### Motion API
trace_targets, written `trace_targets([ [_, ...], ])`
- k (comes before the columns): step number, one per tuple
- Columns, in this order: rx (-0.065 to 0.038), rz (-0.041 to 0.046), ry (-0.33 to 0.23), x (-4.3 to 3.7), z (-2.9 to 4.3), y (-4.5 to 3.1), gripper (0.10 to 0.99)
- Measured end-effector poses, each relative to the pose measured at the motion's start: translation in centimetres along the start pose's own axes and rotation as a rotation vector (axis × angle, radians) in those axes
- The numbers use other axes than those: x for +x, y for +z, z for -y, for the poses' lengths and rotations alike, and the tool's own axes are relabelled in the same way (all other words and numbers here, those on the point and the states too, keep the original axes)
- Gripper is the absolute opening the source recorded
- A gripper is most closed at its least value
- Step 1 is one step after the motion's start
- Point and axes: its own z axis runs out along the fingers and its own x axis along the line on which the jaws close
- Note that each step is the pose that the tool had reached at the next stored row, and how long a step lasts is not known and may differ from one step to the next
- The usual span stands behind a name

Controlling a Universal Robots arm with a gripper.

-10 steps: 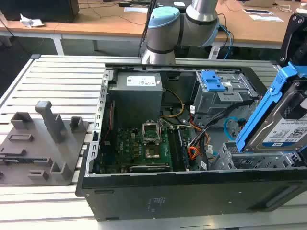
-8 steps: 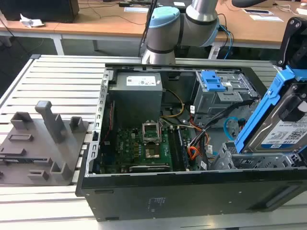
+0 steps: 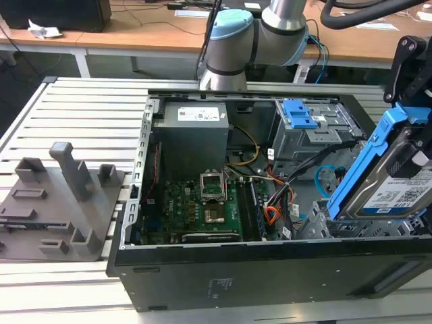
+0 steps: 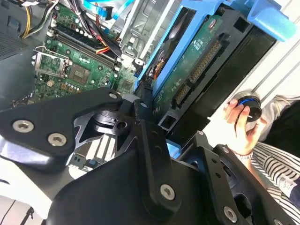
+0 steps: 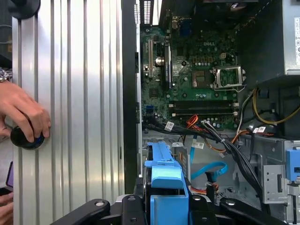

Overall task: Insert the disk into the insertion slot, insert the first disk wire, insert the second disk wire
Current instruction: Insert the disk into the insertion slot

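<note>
Where the exterior view's right edge cuts it, the disk (image 3: 395, 192) hangs tilted, clamped in the gripper (image 3: 413, 145), its lower end near the insertion slot (image 3: 316, 219). In the second wrist view its circuit side lies upper middle, above the black fingers (image 4: 146, 140). In the first wrist view its blue carrier sits bottom centre between them.

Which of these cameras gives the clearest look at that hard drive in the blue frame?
The exterior view: the disk shows its silver face, white label and blue carrier, tilted over the open computer case. The second wrist view shows its circuit-board underside; the first wrist view, its blue carrier's end.
</note>
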Motion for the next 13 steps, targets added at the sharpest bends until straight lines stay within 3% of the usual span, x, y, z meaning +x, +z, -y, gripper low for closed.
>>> trace_targets([
  [5, 0.0, 0.0001, 0.0, 0.0, 0.03, 0.81, 0.365],
  [7, 0.0, 0.0, 0.0, -0.01, 0.06, 1.58, 0.365],
  [13, 0.0, 0.0003, 0.0, -2.0, 0.03, 1.59, 0.365],
])
